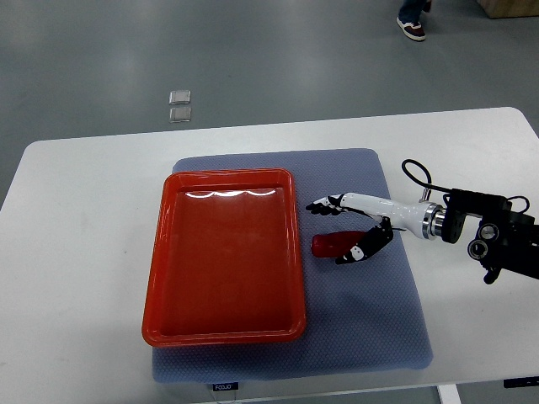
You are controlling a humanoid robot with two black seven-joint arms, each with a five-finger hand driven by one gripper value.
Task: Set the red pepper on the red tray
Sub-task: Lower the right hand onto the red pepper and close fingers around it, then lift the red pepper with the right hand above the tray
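Note:
A red pepper (330,244) lies on the grey-blue mat (370,320), just right of the red tray (168,252). The tray holds nothing. My right hand (347,229) reaches in from the right edge and sits over the pepper's right end. Its upper fingers (324,204) stretch out above the pepper, and the thumb side (360,248) rests against the pepper's lower right. The fingers are spread and not closed round it. The left arm is out of view.
The mat covers the middle of a white table (76,219). Grey floor lies beyond the far edge, with two small square plates (179,105) on it. A person's shoe (411,27) shows at the top.

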